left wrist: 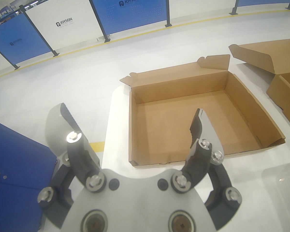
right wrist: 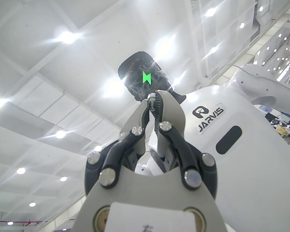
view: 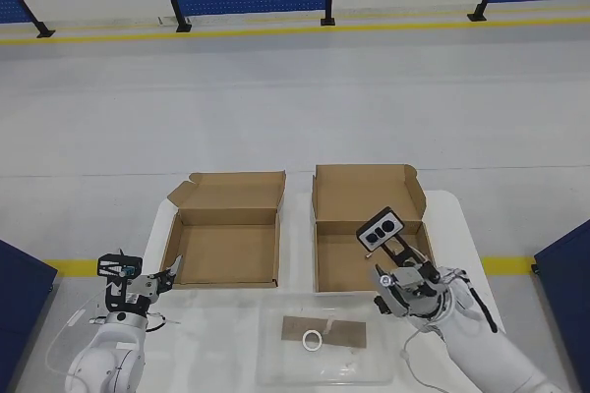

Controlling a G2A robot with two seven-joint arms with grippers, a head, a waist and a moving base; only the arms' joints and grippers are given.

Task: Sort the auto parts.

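My right gripper (right wrist: 152,97) pinches the small silver metal part (view: 381,232) up high over the right box (view: 339,270) — I think to check it first — and my left gripper (left wrist: 130,111) hangs wide open, empty, by the left box (view: 226,253).

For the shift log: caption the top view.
Right gripper holds small silver metal part raised; left gripper open beside left box.

Logo lettering on blue and white partition panels (left wrist: 128,13)
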